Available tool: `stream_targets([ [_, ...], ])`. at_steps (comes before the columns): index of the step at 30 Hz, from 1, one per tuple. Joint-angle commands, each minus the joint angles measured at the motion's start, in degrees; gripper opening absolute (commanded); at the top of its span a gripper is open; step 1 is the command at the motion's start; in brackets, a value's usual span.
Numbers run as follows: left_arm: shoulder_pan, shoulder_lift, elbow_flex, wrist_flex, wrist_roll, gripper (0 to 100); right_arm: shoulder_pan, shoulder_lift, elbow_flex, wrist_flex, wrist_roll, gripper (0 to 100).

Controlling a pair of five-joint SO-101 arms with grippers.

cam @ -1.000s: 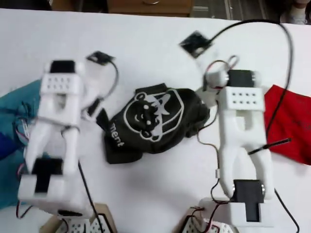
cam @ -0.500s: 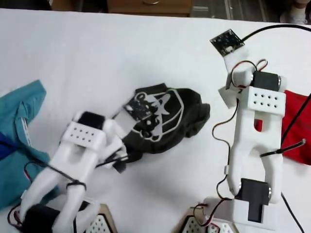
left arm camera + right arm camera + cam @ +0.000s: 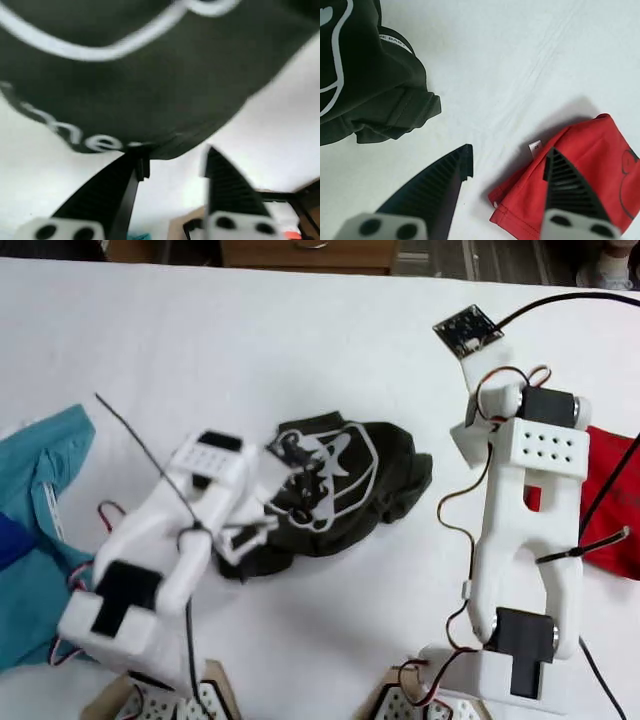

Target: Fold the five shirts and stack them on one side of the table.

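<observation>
black shirt: bunched into a loose bundle with its white print facing up; it is laid near the middle of the counter, between the two arms.
left arm: extended from the near edge of the counter over the near left part of the black shirt.
left end effector: its jaws are spread apart and nothing is gripped. One fingertip is seen right at the hem of the black shirt, the other over bare counter just beside it.
right end effector: its jaws are parted wide and nothing is held. It is poised over bare counter between the black shirt and the red shirt, with one finger seen in front of the red shirt's edge.
red shirt: laid at the right edge of the counter, partly covered by the right arm.
teal shirt: laid at the left edge of the counter, well apart from the red shirt.
</observation>
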Motion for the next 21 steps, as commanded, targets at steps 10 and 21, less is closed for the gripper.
stream_targets([
  [10, -17.6, -2.0, -33.4, 19.0, -8.6, 2, 0.2, 0.0, -2.6, 0.7, -0.4, 24.3],
  [21, 3.8, -9.7, -0.4, 4.4, -7.8, 9, 0.2, 0.2, -2.6, 0.6, -0.4, 24.4],
])
